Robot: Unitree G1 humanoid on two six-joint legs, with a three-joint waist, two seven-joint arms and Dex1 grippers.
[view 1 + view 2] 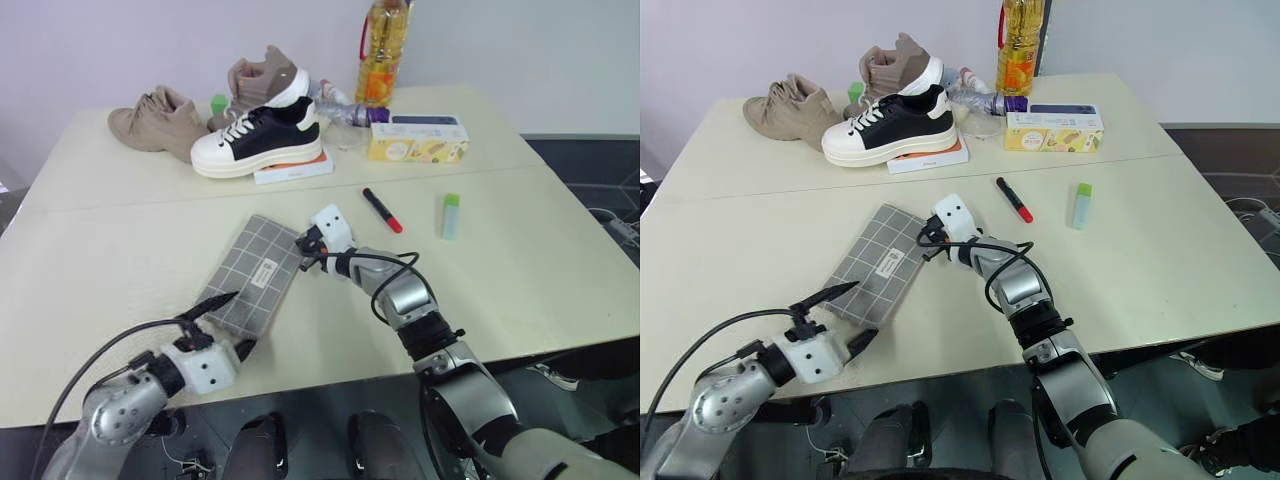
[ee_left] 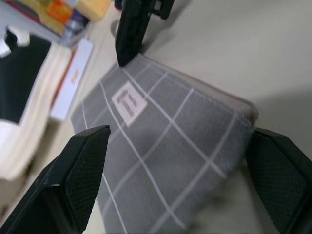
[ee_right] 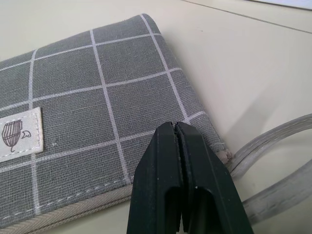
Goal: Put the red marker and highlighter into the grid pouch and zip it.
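**Opening the pouch comes first**

The grid pouch (image 1: 255,272) lies flat mid-table, apparently zipped. The right gripper (image 3: 180,127), fingers pressed together, sits at its far corner, seemingly after the zipper pull, which is hidden beneath them. The left gripper (image 1: 223,320), spread wide, straddles the near end, ready to pin it. From the pouch, the red marker (image 1: 382,210) lies at two o'clock, the highlighter (image 1: 450,215) beyond it. Next: clamp, then draw the zip.

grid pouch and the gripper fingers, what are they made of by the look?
Grid pouch: woven grey fabric, matte, visible weave, white printed grid, stitched edge, sewn pale label patch. Left gripper's fingers: black, likely hard plastic or rubber; dimpled pad texture, dull sheen. Right gripper: similar black, smoother.
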